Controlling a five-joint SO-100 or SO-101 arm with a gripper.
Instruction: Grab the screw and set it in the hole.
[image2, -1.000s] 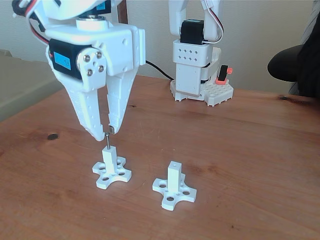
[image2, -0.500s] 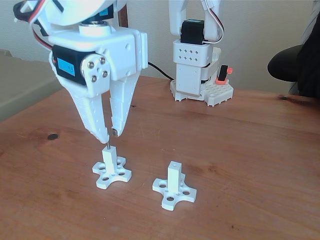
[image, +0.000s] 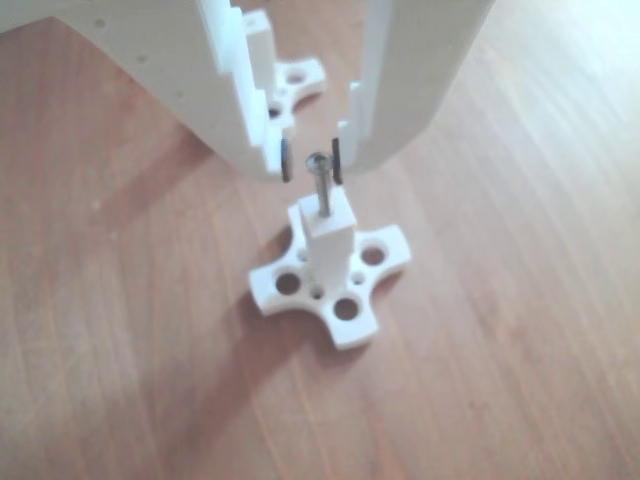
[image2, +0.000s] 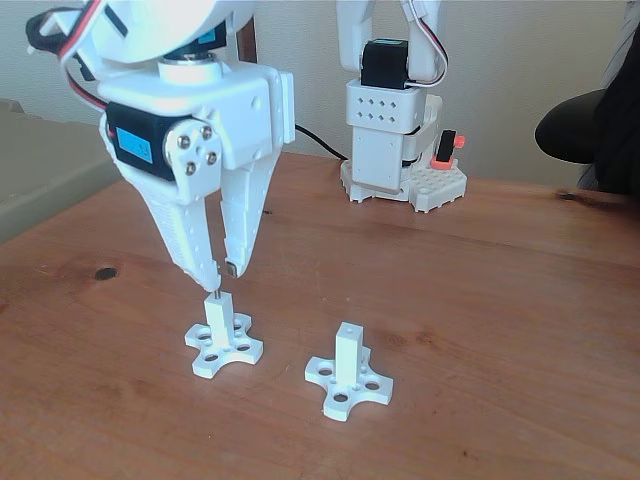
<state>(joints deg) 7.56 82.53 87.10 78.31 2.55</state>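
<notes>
On a wooden table (image2: 480, 300), the white gripper (image2: 222, 270) hangs slightly open and holding nothing just above the left of 2 white posts (image2: 218, 318), where the screw (image: 319, 185) stands upright in the post's top hole, its head between the fingertips.

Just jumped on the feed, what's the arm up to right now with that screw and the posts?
The gripper hangs right above the left white post in the fixed view, jaws slightly apart. The screw stands upright with its shaft in the hole on top of that post, its head level with the fingertips, and small gaps show on both sides of it, so it looks released. The second post stands apart to the right with its top hole empty. The arm's base sits at the back of the wooden table.
</notes>
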